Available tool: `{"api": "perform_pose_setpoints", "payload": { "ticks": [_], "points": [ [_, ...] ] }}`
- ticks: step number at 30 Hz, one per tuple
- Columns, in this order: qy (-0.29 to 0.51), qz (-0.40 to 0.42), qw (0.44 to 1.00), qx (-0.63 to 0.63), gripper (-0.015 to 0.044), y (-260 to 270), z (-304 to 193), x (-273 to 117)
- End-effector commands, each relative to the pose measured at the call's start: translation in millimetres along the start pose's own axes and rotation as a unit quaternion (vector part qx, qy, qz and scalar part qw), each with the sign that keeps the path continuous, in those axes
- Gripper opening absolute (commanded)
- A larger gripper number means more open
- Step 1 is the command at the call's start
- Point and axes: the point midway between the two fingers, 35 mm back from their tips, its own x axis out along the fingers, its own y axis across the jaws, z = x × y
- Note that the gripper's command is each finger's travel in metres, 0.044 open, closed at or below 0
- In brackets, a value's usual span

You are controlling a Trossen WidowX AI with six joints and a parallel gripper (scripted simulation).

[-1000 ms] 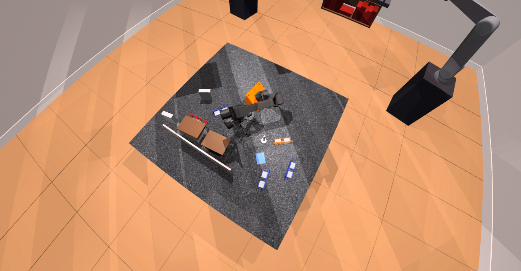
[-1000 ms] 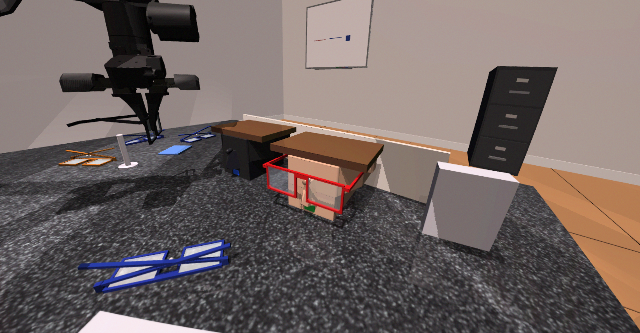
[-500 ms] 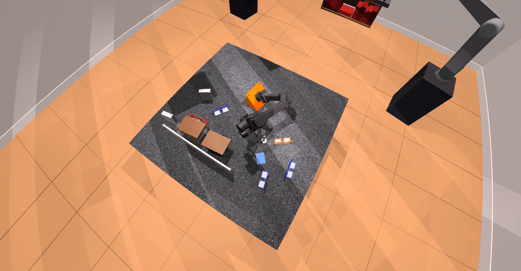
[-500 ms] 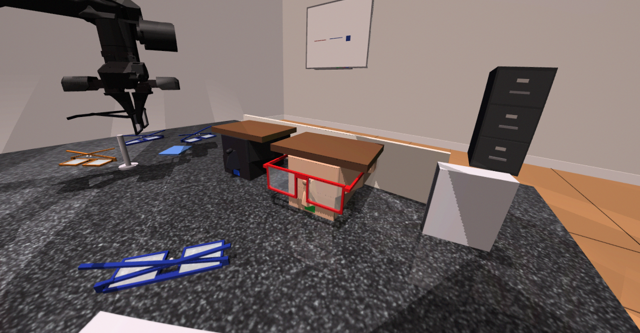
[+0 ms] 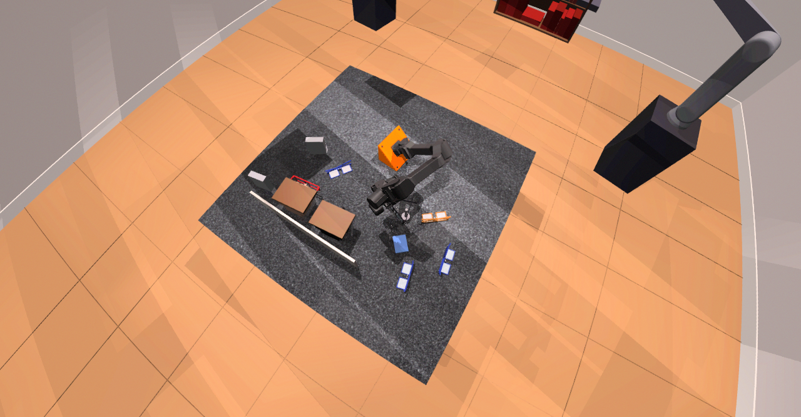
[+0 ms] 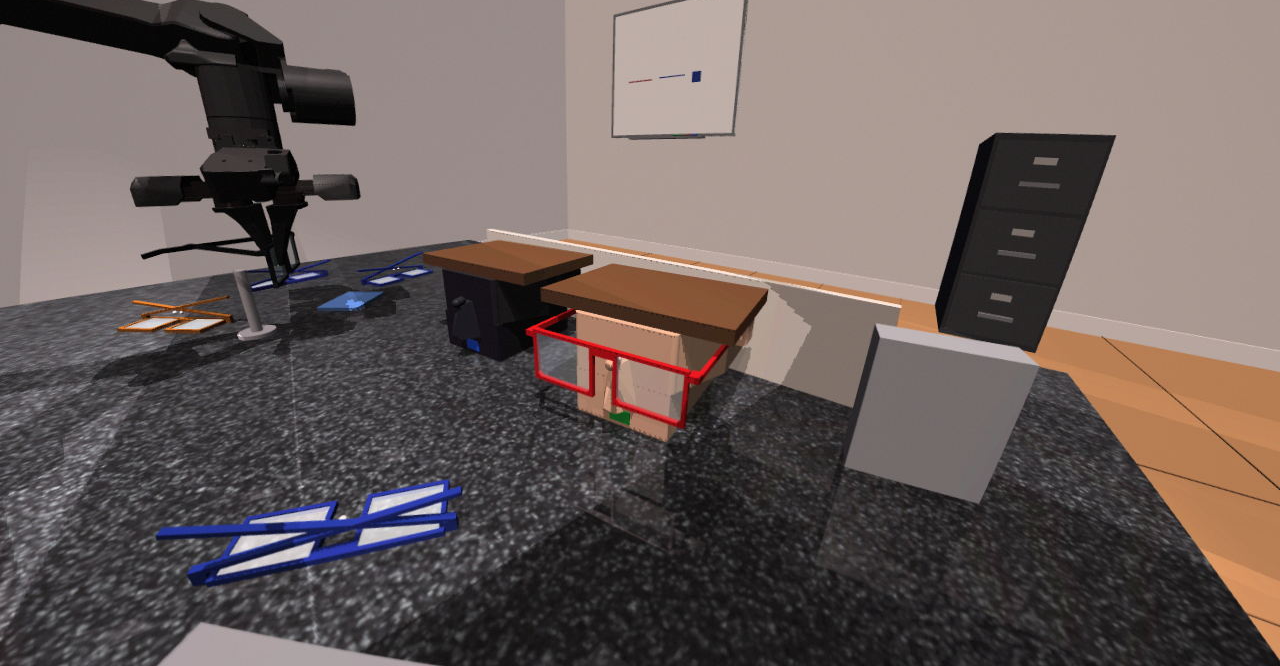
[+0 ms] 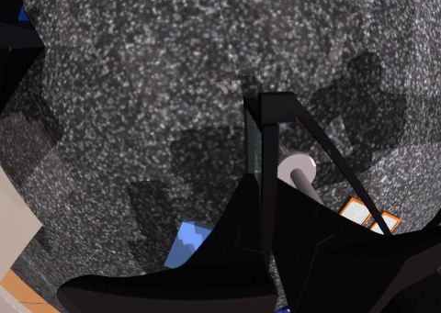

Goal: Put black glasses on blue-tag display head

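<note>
With the pincer point(image 5: 398, 221) point(image 6: 279, 279) point(image 7: 255, 183) pinching the black glasses point(image 6: 210, 247) point(image 7: 277, 107), a low swing could knock a trailing temple against the upright post point(image 5: 405, 215) point(image 6: 248, 302) point(image 7: 303, 180), twisting the frame askew.

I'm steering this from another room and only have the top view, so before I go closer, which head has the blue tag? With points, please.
Observer: The dark head point(image 5: 331, 218) point(image 6: 465, 299) point(image 7: 11, 33); its blue tag point(image 6: 473, 345) point(image 7: 23, 14) shows low on the front.

Operator: And the head wearing the red glasses point(image 5: 306, 183) point(image 6: 648, 363), what tag is that?

Observer: Green, low on its front; the green tag point(image 6: 620, 417) shows in the exterior view.

Operator: Are the black glasses point(image 5: 407, 200) point(image 6: 192, 246) point(image 7: 269, 148) off the mat?

Observer: Yes, the exterior view shows the gripper point(image 5: 395, 208) point(image 6: 280, 279) point(image 7: 255, 183) holding them above it.
</note>
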Motion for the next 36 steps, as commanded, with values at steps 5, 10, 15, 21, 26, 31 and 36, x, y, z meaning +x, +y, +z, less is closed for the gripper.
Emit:
{"api": "perform_pose_setpoints", "payload": {
  "ticks": [5, 10, 15, 21, 26, 31, 36],
  "points": [
    [0.004, -0.002, 1.000, 0.001, 0.0000, -3, -1, 35],
    [0.004, -0.002, 1.000, 0.001, 0.0000, -3, -1, 38],
    [0.004, -0.002, 1.000, 0.001, 0.0000, -1, 1, 38],
    [0.004, -0.002, 1.000, 0.001, 0.0000, 2, 6, 38],
    [0.004, -0.002, 1.000, 0.001, 0.0000, 4, 8, 38],
    [0.004, -0.002, 1.000, 0.001, 0.0000, 7, 12, 38],
    [0.003, -0.002, 1.000, 0.001, 0.0000, 9, 16, 38]
  ]
}}
